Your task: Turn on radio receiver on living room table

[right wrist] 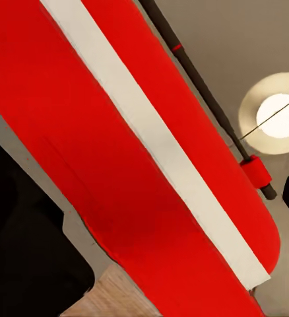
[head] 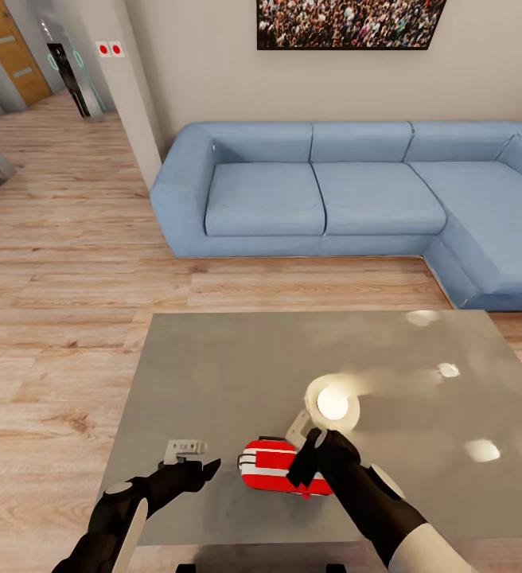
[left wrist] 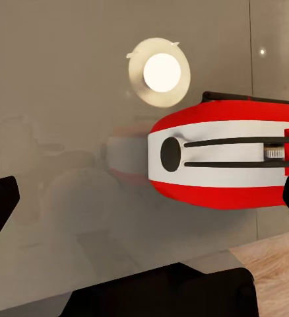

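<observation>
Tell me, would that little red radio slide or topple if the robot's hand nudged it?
The radio receiver probably slides easily, since the table top looks glossy enough to mirror a lamp. It seems to lie flat and low, so tipping looks unlikely. Its rounded ends might let it turn away from the right gripper.

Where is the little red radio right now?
In the head view, the red radio sits on the grey table near its front edge, between the two grippers, with the right gripper over it and the left gripper just beside.
</observation>
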Available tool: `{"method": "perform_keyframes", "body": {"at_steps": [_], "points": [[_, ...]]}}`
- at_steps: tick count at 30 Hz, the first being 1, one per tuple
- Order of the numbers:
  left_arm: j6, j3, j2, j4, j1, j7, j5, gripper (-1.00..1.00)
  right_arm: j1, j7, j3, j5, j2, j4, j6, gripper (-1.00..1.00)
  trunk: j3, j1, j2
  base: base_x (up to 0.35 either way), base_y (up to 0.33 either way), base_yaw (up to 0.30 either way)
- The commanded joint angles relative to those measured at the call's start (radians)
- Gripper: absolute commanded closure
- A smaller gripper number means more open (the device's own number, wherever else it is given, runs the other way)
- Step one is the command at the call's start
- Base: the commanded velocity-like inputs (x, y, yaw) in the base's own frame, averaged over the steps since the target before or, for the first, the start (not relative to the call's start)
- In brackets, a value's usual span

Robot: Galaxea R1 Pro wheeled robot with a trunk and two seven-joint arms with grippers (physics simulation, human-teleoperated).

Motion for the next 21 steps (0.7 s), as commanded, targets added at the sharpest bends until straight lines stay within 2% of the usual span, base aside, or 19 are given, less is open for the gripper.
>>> {"method": "perform_keyframes", "body": {"at_steps": [1, 10, 14, 18, 21], "points": [[0.0, 0.0, 0.0, 0.0, 0.0, 0.0, 0.0, -1.0, -0.009, 0.0, 0.0, -0.001, 0.0, 0.022, -0.004, -1.0, 0.0, 0.0, 0.0, 0.0, 0.0, 0.0], [0.0, 0.0, 0.0, 0.0, 0.0, 0.0, 0.0, -1.0, -0.025, -0.001, 0.0, -0.001, 0.002, 0.096, -0.047, -1.0, 0.0, 0.0, 0.0, 0.0, 0.0, 0.0], [0.0, 0.0, 0.0, 0.0, 0.0, 0.0, 0.0, -1.0, -0.025, -0.001, 0.0, -0.001, 0.015, 0.121, -0.055, -1.0, 0.0, 0.0, 0.0, 0.0, 0.0, 0.0], [0.0, 0.0, 0.0, 0.0, 0.0, -0.001, 0.0, -1.0, -0.046, -0.004, 0.0, -0.001, 0.037, 0.193, -0.083, -1.0, 0.0, 0.0, 0.0, 0.0, 0.0, 0.0], [0.0, 0.0, 0.0, 0.0, 0.0, -0.001, 0.0, -1.0, -0.047, -0.005, 0.0, -0.001, 0.041, 0.201, -0.089, -1.0, 0.0, 0.0, 0.0, 0.0, 0.0, 0.0]]}}
